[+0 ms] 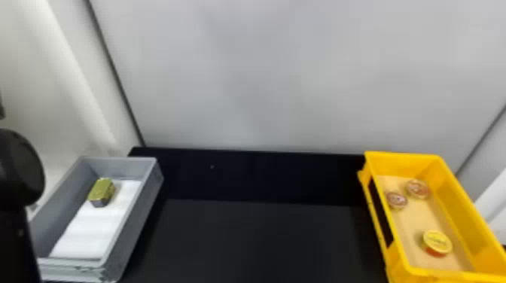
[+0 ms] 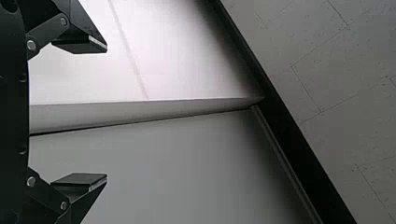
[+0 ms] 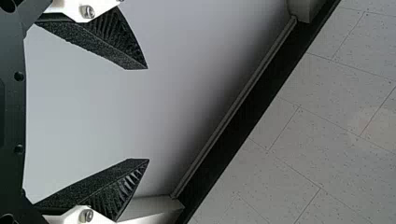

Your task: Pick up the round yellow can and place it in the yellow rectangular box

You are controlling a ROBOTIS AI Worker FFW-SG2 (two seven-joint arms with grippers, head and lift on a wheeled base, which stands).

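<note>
Black left arm (image 1: 17,169) foremost; round yellow can (image 1: 436,242) inside the yellow rectangular box (image 1: 404,162).
Apparently placed: best to leave it untouched, with left tool (image 2: 106,113) and right tool (image 3: 148,114) spread and empty, clear of the rim. Counted: one yellow can, two reddish round tins (image 1: 418,189), one blocky greenish tin (image 1: 101,191), one yellow box, one grey box (image 1: 137,214).

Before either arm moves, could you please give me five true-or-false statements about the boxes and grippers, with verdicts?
1. The round yellow can is inside the yellow rectangular box. True.
2. The olive-gold block sits in the grey rectangular box. True.
3. The grey box stands on the robot's right. False: it stands on the left.
4. The black right gripper is open. True.
5. The black left gripper is shut. False: its fingers stand apart.
</note>
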